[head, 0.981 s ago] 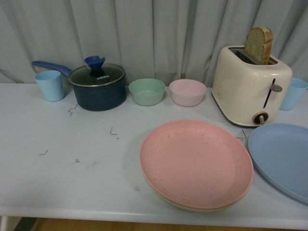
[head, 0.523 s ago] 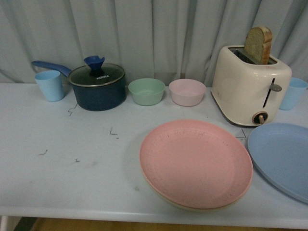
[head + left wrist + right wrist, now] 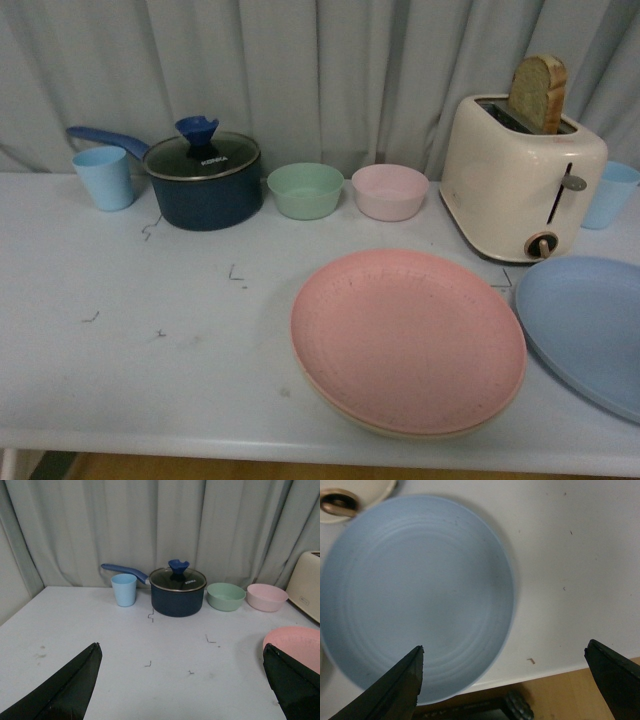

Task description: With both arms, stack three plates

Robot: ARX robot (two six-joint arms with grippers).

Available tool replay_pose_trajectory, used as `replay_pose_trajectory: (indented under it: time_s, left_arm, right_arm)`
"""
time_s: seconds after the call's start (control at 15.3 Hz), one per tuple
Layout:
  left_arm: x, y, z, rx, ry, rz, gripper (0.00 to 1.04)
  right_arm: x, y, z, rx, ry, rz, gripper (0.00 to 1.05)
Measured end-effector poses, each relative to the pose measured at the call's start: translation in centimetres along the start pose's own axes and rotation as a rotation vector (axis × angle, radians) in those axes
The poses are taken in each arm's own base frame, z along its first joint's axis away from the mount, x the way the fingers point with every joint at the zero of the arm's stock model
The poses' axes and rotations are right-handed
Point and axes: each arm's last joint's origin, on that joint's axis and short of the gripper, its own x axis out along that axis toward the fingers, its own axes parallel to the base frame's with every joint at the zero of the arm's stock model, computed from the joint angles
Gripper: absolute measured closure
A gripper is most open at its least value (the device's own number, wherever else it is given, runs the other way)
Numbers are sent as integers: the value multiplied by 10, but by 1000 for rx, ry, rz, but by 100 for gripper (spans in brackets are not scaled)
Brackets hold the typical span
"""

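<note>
Plates lay nearest the robot on the pale table (image 3: 150,300). The round, matte, speckled pink plate (image 3: 408,340) sat on the cream-beige plate (image 3: 372,427) of the same size, so only a thin cream rim showed along its near edge. By my judgement two of the three were stacked, near enough to the table's middle for either arm to reach.

The shallow light blue plate (image 3: 585,330) lay flat and alone just to the right of the pair, partly cut off by the front view's edge. The right gripper (image 3: 504,647) hung above it with its black fingers (image 3: 402,682) spread wide and holding nothing, probably placed there to take this last plate by its rim.

The left gripper (image 3: 181,650) faced across the bare table, its jaws also wide apart and empty. The pink plate's edge was just in its view.

Farther back, clear of the work, stood a cream toaster (image 3: 520,180) with a slice of bread (image 3: 538,92), a small pink bowl (image 3: 390,192), a small green bowl (image 3: 305,190) and a navy saucepan with a glass lid (image 3: 203,185). A light blue cup (image 3: 104,177) stood at the left end and another blue cup (image 3: 610,195) at the right, all before a grey curtain (image 3: 300,70).
</note>
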Motion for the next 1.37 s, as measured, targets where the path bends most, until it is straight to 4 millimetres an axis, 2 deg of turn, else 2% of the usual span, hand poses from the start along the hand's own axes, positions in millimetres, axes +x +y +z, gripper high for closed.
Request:
replay_pose_trajectory:
  time_s: [0.13, 0.33, 0.52, 0.85, 1.11, 1.37]
  left_arm:
    - [0, 0, 0, 0, 0, 0, 7]
    - [0, 0, 0, 0, 0, 0, 7]
    - [0, 0, 0, 0, 0, 0, 7]
    - [0, 0, 0, 0, 0, 0, 7]
    - [0, 0, 0, 0, 0, 0, 7]
    - [0, 0, 0, 0, 0, 0, 7]
  right_arm:
    - [32, -6, 11, 11, 94, -7, 6]
    - [65, -16, 24, -1, 145, -48, 6]
    - [98, -23, 22, 7, 190, -39, 6]
    - [129, -23, 17, -2, 202, -43, 7]
    - [140, -21, 15, 3, 209, -54, 50]
    - [137, -28, 20, 18, 198, -61, 91]
